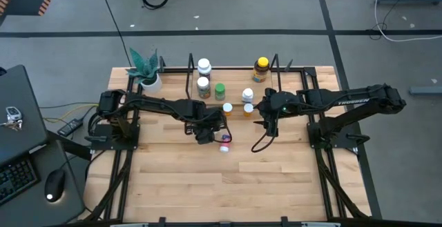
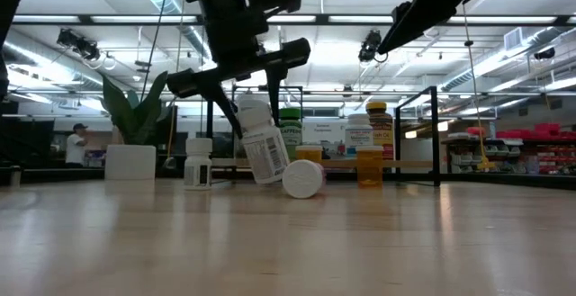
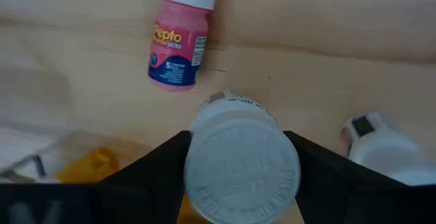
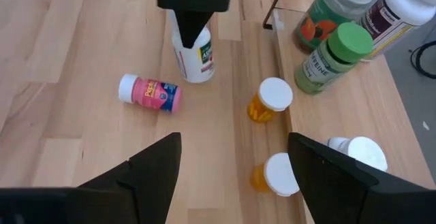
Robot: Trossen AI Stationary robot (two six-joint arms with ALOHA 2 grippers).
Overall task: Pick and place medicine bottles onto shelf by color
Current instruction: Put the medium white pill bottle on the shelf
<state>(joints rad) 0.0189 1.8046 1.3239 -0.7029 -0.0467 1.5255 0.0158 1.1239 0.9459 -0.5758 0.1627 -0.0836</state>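
My left gripper is over the table's middle, shut on a white pill bottle with a white cap. A pink bottle lies on its side just beyond it, toward the near edge. My right gripper hovers open to the right, above two small amber bottles with white caps. The black-rod shelf stands along the far edge. It holds white bottles, a green one and an amber one with a yellow cap. My left gripper pinches the white bottle at its cap end, one dark finger on each side, coming from above and pointing down. The bottle hangs tilted below the fingers, its base down at the tabletop. Whether the base touches the wood, I cannot tell.
A white pot with a green plant stands at the shelf's left end. One more small white bottle stands left of the held one. The near half of the wooden table holds no objects. Black rails run along both sides.
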